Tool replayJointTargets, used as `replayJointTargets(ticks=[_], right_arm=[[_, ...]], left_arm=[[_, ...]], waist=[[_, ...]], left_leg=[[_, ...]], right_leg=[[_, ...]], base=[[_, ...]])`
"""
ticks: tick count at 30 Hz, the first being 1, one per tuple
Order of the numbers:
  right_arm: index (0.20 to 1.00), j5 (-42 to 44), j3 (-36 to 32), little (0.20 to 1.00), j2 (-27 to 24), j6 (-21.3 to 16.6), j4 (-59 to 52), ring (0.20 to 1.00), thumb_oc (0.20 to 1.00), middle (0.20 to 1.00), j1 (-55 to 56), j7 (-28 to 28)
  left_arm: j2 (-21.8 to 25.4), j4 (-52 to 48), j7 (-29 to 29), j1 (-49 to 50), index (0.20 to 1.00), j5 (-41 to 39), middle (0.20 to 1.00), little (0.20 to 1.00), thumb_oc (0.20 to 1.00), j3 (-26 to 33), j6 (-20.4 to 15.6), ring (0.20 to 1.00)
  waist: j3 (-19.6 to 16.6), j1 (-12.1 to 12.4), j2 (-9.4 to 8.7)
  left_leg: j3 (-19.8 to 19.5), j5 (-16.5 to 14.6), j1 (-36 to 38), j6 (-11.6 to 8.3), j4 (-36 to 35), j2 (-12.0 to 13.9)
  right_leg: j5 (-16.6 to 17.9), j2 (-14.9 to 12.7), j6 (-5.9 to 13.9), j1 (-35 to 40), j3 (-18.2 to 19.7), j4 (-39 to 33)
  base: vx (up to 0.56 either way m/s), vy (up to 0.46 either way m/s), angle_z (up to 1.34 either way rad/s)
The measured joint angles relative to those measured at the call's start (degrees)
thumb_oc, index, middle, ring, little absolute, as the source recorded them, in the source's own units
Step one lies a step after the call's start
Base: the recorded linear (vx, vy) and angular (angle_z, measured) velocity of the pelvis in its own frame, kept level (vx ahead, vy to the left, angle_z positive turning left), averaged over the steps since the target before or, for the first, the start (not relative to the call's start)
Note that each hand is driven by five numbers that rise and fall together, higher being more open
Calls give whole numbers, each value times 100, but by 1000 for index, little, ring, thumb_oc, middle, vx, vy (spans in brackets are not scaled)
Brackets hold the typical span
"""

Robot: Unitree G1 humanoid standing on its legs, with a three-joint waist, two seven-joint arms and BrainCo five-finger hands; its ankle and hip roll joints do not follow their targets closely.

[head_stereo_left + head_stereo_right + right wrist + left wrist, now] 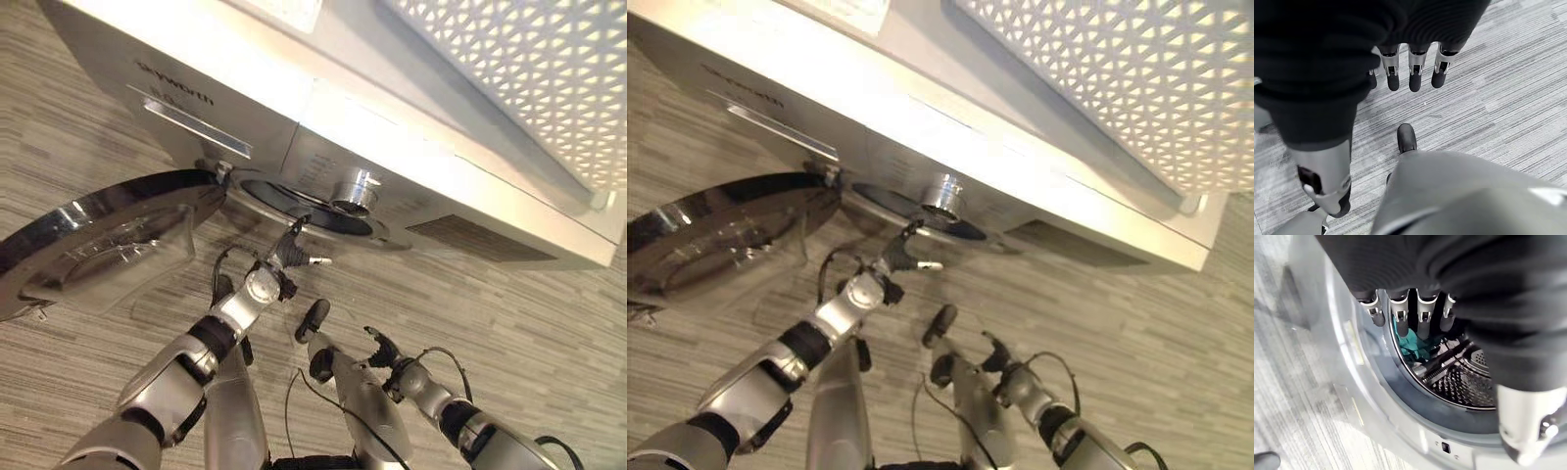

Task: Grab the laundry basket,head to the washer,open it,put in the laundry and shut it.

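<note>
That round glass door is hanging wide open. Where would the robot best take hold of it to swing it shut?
Probably the outer rim of the washer door, at the edge farthest from the hinge beside the drum opening. The door swings out to the robot's left, so the left hand, now at the opening with fingers relaxed, could come from behind that free edge and push. The far edge gives most leverage.

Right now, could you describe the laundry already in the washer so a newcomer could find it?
Start at the silver washer with its round door swung open. Inside the perforated metal drum, past the left hand, lies a teal cloth, the only coloured item there.
</note>
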Motion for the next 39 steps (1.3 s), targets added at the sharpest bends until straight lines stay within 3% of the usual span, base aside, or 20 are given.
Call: replayJointTargets(ticks=[2, 3, 5, 8, 10, 14, 17, 20, 21, 22, 23, 25, 26, 29, 31, 32, 35, 36, 39], right_arm=[[1000, -24, -124, 1000, 8, -5, 11, 1000, 1000, 1000, 162, 73], [1000, -45, -192, 1000, -30, -10, -25, 1000, 1000, 1000, 272, 77], [1000, -126, -352, 1000, -46, 7, 6, 1000, 1000, 1000, 371, 179], [1000, -235, -553, 1000, -79, 7, 158, 1000, 1000, 1000, 629, 270], [1000, -274, -659, 1000, -99, 17, 231, 1000, 1000, 1000, 866, 314], [1000, -483, -741, 1000, -81, 95, 523, 1000, 1000, 1000, 1048, 455], [1000, -685, -728, 1000, -78, 100, 646, 1000, 1000, 1000, 1056, 555], [1000, -968, -691, 1000, -166, 167, 854, 1000, 1000, 1000, 1080, 674], [1000, -1074, -688, 1000, -257, 195, 913, 1000, 1000, 1000, 1101, 698], [1000, -1121, -706, 1000, -288, 206, 920, 1000, 1000, 1000, 1079, 693], [1000, -1127, -707, 1000, -309, 212, 947, 1000, 1000, 1000, 1035, 696], [1000, -1148, -693, 1000, -403, 229, 1040, 1000, 1000, 1000, 976, 710], [1000, -1174, -706, 1000, -444, 255, 1100, 1000, 1000, 1000, 1042, 713], [1000, -1293, -820, 1000, -461, 358, 1415, 1000, 1000, 1000, 1137, 767], [1000, -1363, -1150, 1000, -558, 374, 1559, 1000, 1000, 1000, 1336, 820], [1000, -1365, -1483, 1000, -692, 424, 1593, 1000, 1000, 1000, 1612, 827], [1000, -1387, -1603, 1000, -735, 446, 1588, 1000, 1000, 1000, 1751, 876], [1000, -1389, -1614, 1000, -740, 446, 1584, 1000, 1000, 1000, 1782, 895], [1000, -1404, -1697, 1000, -721, 445, 1479, 1000, 1000, 1000, 1791, 929]], left_arm=[[57, -5, -102, 504, 1000, 8, 1000, 1000, 1000, 188, -4, 1000], [126, -26, -132, 807, 1000, 29, 1000, 1000, 1000, 248, -8, 1000], [146, -66, -237, 1207, 1000, 122, 1000, 1000, 1000, 634, -49, 1000], [291, -56, -369, 1913, 1000, 301, 1000, 1000, 1000, 922, -55, 1000], [312, -25, -401, 2389, 1000, 378, 1000, 1000, 1000, 1079, -38, 1000], [237, -36, -667, 3182, 1000, 505, 1000, 1000, 1000, 1363, -21, 1000], [114, -283, -851, 3655, 1000, 491, 1000, 1000, 1000, 1822, 4, 1000], [-31, -138, -1024, 3829, 1000, 489, 1000, 1000, 1000, 1877, 37, 1000], [-98, 80, -1092, 3800, 1000, 489, 1000, 1000, 1000, 1877, 42, 1000], [-136, 219, -1119, 3760, 1000, 488, 1000, 1000, 1000, 1923, 55, 1000], [-158, 259, -1128, 3774, 1000, 478, 1000, 1000, 1000, 1927, 74, 1000], [-194, 258, -1237, 3804, 1000, 439, 1000, 1000, 1000, 1859, 107, 1000], [-185, 181, -1239, 3840, 1000, 437, 1000, 1000, 1000, 1863, 106, 1000], [-179, -155, -1334, 3870, 1000, 391, 1000, 1000, 1000, 1894, 102, 1000], [-271, -296, -1475, 3911, 1000, 335, 1000, 1000, 1000, 1946, 106, 1000], [-455, -336, -1506, 3899, 1000, 335, 1000, 1000, 1000, 1972, 86, 1000], [-570, -474, -1579, 3847, 1000, 350, 1000, 1000, 1000, 1924, 50, 1000], [-608, -478, -1625, 3861, 1000, 367, 1000, 1000, 1000, 1907, 52, 1000], [-591, -486, -1646, 3991, 1000, 536, 1000, 1000, 1000, 1894, 52, 1000]], waist=[[-60, 22, 152], [-198, 107, 335], [-257, 133, 474], [-670, 184, 666], [-1128, 233, 716], [-1698, 312, 684], [-1866, 402, 685], [-1932, 629, 785], [-1968, 627, 807], [-1980, 619, 724], [-1995, 633, 658], [-1987, 595, 633], [-2044, 593, 628], [-2305, 414, 707], [-2625, 229, 920], [-2836, 27, 1147], [-2893, 62, 1257], [-2884, 39, 1282], [-2890, 169, 1275]], left_leg=[[30, -59, 419, -73, -115, -14], [18, -61, 479, -75, -152, -33], [53, -51, 772, -62, -239, -27], [46, -82, 1106, -109, -396, -42], [31, -56, 1258, -151, -545, -57], [44, -92, 1722, -284, -637, 20], [16, -8, 1823, -488, -671, 175], [22, 254, 1774, -844, -532, 347], [28, 763, 1632, -933, -630, 247], [14, 1181, 1561, -775, -756, 161], [50, 1229, 1468, -708, -553, 110], [31, 850, 1328, -682, 679, 164], [28, 650, 1375, -653, 1195, 250], [20, -26, 1981, -664, 2177, 455], [41, -652, 3048, -814, 1636, 242], [35, -787, 3811, -839, 397, 50], [31, -912, 4008, -588, -845, -201], [24, -859, 3929, -483, -972, -242], [-8, -1285, 3850, 70, -1135, -587]], right_leg=[[-40, 14, 44, 397, 22, -117], [-48, 15, 64, 488, 2, -158], [-17, 40, 63, 769, 20, -290], [-24, 91, 110, 1154, -25, -519], [-12, 138, 134, 1320, -57, -673], [-19, 307, 107, 1813, -28, -978], [-86, 520, 26, 1964, -18, -1126], [-161, 638, -120, 2026, -62, -1121], [-141, 592, -339, 1927, -194, -1082], [-151, 462, -434, 1804, -244, -1059], [-124, 349, -513, 1778, -283, -1076], [-68, 212, -545, 1925, -340, -1126], [-113, 173, -455, 1968, -359, -1127], [-80, 155, -324, 2004, -507, -1127], [-10, 170, -193, 1940, -595, -1099], [29, 147, -148, 1886, -825, -1029], [73, -117, -35, 1560, -1060, -775], [91, -223, -2, 1507, -1162, -653], [192, -572, 203, 1235, -1144, -297]], base=[[65, -8, 2], [100, -7, -1], [92, -1, 0], [58, -21, 9], [45, -20, 9], [-21, -104, -4], [-71, -70, -3], [-253, -122, 9], [-196, -107, 36], [-146, -65, 31], [-41, 11, 15], [-28, 51, 10], [-6, 116, 14], [50, 255, 18], [-39, 377, 48], [-117, 379, 84], [-109, 313, 61], [-126, 423, 57], [-75, 227, 19]])
